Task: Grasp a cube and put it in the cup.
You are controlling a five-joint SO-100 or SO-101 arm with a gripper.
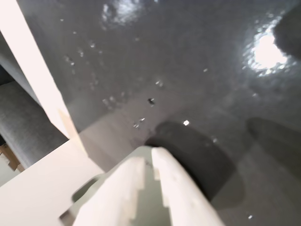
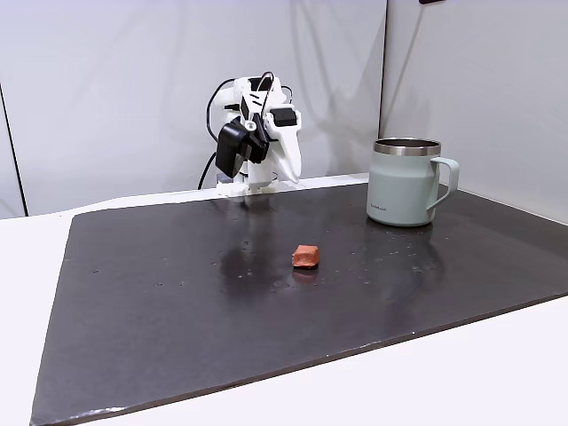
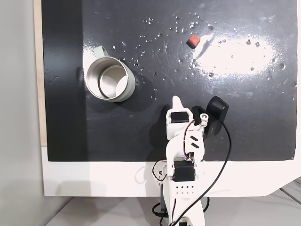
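Cube (image 2: 305,256) lies well apart from fingers (image 1: 134,174).

Mat (image 2: 177,302) on table (image 2: 461,373). Cube (image 2: 305,256) on mat near its middle in a fixed view; cup (image 2: 405,182) on mat behind and right of cube, well apart. Arm (image 2: 257,133) at mat's far edge, left of cup, behind cube.

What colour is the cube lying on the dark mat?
Reddish-brown. The cube shows best in a fixed view from the front, against the black mat.
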